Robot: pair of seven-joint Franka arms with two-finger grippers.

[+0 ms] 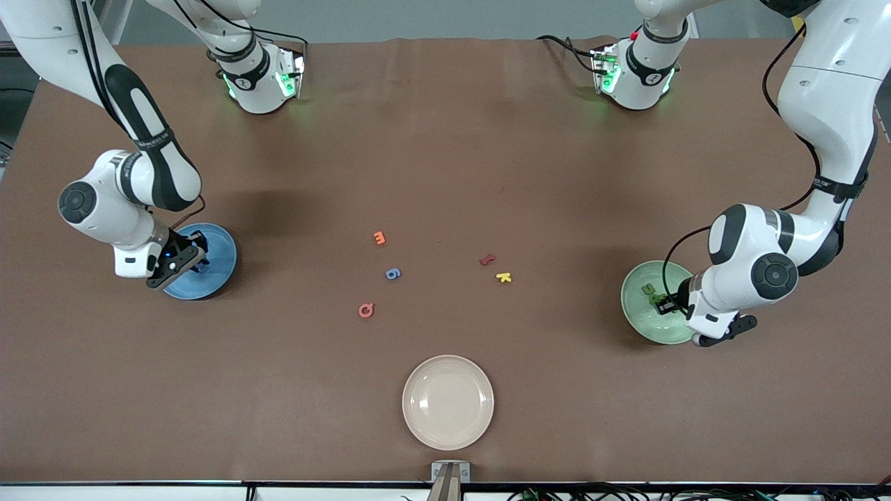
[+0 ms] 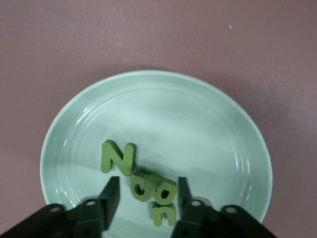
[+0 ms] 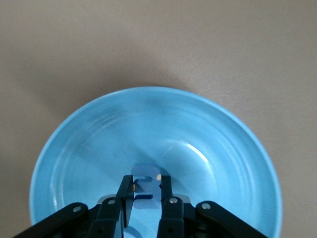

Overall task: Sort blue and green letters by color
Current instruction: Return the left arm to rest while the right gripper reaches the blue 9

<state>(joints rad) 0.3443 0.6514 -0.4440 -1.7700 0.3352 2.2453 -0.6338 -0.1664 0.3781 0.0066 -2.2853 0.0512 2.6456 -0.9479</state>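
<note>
Fingers of the right gripper (image 3: pixel 146 196) are being pinched on a blue letter (image 3: pixel 146 186) over the blue plate (image 3: pixel 74 148). Left gripper (image 2: pixel 147 196) fingers are being held apart over green letters (image 2: pixel 118 157) lying in the green plate (image 2: pixel 198 124). One blue letter (image 1: pixel 393 273) is being left on the table (image 1: pixel 445 139).

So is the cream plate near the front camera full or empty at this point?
Empty. The cream plate shows only bare glazed surface, with no foam letters on it in the front view.
</note>
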